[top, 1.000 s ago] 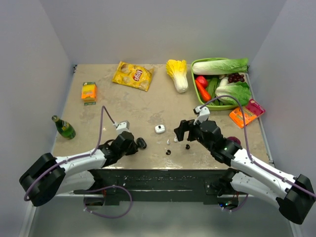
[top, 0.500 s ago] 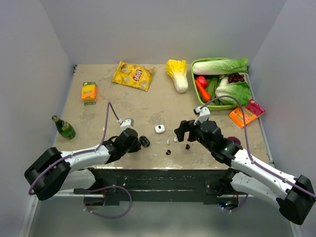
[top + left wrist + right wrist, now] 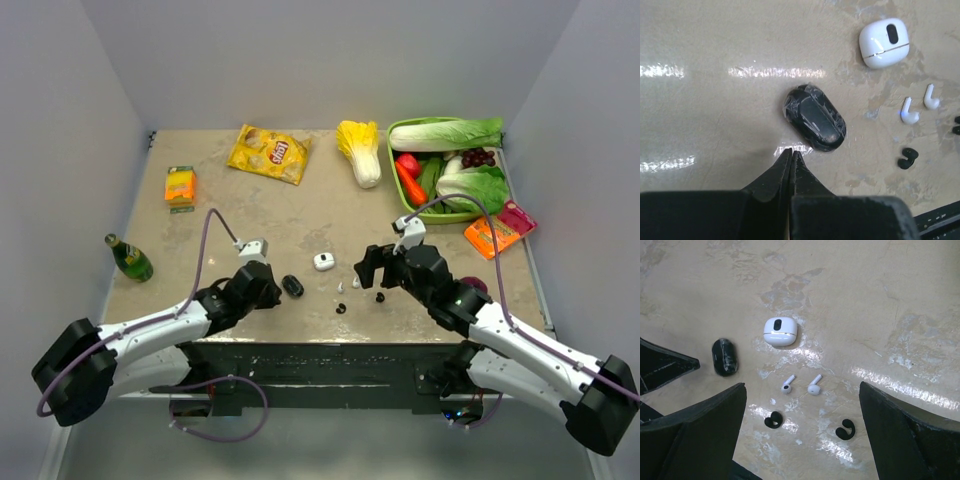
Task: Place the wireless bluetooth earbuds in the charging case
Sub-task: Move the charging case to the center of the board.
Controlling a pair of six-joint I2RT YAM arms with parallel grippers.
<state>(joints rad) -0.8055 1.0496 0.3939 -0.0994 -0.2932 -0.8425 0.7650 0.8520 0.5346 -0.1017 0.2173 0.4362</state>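
My left end effector (image 3: pixel 791 159) is pinched shut on nothing, its tip just beside the black charging case (image 3: pixel 815 118). I read that as set for nudging or steadying the case rather than grasping it. My right end effector (image 3: pixel 802 390) hangs spread wide above the loose buds, placed, I judge, to drop onto one. The two white earbuds (image 3: pixel 786 386) lie side by side on the table (image 3: pixel 900 300), the two black earbuds (image 3: pixel 773 420) just nearer the arms. The black case and the white charging case (image 3: pixel 780 332) both have their lids down, so no bud is seated and a lid must open first. Far back, a green basket (image 3: pixel 437 214) holds cabbage and other vegetables.
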